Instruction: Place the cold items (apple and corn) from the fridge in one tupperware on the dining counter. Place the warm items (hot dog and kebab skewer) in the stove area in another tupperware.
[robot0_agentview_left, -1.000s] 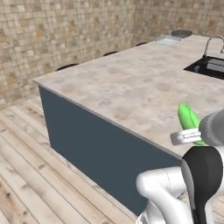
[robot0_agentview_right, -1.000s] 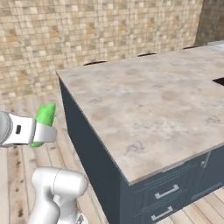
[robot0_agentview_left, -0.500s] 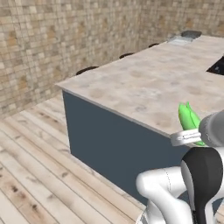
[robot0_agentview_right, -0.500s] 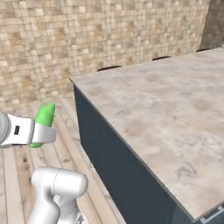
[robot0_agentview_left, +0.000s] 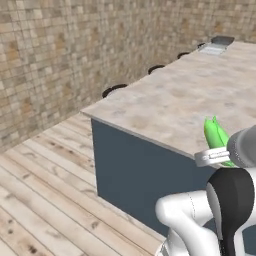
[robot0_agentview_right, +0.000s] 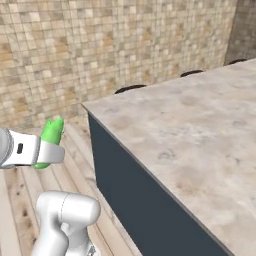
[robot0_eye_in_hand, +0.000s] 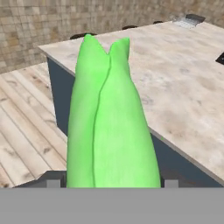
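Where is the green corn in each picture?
Left base view: the corn pokes up at the right edge, held in the hand, over the counter's near side.
Right base view: the corn is at the left, above the wooden floor.
Hand view: the corn stands in the middle, very close.
Shared landmark: the stone counter's corner.

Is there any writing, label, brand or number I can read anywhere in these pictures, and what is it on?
None: no readable text in any view.
The corn in the gripper is plain green husk, no sticker.
The counter and the tiled wall bear only pattern.
The small grey thing at the counter's far end is too small to show any marking.
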